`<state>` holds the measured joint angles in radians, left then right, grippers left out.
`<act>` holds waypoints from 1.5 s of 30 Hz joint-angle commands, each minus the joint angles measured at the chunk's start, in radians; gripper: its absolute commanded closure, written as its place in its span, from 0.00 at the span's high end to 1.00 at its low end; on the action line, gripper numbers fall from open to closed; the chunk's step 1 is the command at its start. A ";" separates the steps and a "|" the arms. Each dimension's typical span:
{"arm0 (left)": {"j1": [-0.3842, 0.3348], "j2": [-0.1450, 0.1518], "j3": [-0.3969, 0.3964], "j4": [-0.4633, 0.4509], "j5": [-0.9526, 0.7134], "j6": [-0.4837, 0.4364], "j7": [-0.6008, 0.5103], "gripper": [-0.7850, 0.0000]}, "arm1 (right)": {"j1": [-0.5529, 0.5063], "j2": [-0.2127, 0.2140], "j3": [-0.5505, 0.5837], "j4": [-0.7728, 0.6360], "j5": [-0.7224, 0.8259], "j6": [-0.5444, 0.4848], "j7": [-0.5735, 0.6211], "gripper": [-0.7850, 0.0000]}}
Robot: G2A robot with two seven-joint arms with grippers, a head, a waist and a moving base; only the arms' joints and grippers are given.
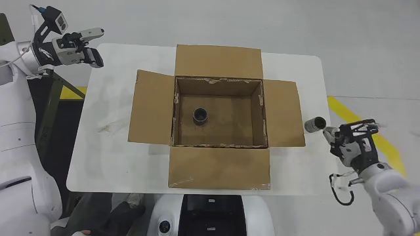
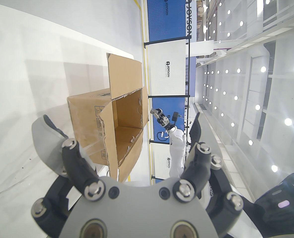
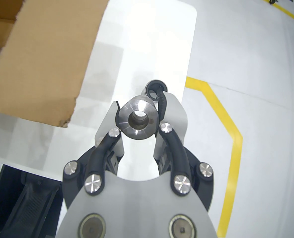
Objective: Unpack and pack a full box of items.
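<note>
Cylinder (image 3: 139,121) clamped in right gripper (image 3: 140,100), long axis pointing back at its wrist; left gripper (image 1: 97,46) spread apart.

- My left gripper (image 2: 121,125) has its fingers (image 2: 46,125) spread wide apart, with nothing between them.
- The cardboard box (image 2: 87,115) stands on the white tabletop (image 2: 25,75) with its flaps folded out. A rounded tabletop corner shows past it.
- Beyond the box I see the other arm's gripper (image 2: 159,117) on its white arm, too small to read the fingers.
- Blue and white panels (image 2: 166,20) stand behind, a yellow floor line (image 2: 143,38) before them.
</note>
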<state>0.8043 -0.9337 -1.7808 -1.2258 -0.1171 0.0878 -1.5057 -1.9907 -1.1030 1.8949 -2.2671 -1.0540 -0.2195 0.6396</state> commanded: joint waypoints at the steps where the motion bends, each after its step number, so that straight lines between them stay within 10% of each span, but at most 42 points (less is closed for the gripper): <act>1: 0.000 0.000 0.000 0.000 0.000 0.000 0.000 1.00 | -0.004 -0.001 -0.003 -0.028 0.001 -0.006 -0.013 0.00; 23: 0.000 0.000 0.000 0.000 0.000 0.000 0.000 1.00 | 0.363 0.000 -0.469 -0.067 -0.138 -0.096 0.128 0.00; 45: 0.000 0.000 0.000 0.000 0.000 0.000 0.000 1.00 | 0.883 -0.072 -0.897 0.338 0.007 -0.049 0.247 0.00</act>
<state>0.8043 -0.9337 -1.7808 -1.2258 -0.1171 0.0878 -1.5057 -1.1286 -1.1719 1.0099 -1.9534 -1.0545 -0.2723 0.8838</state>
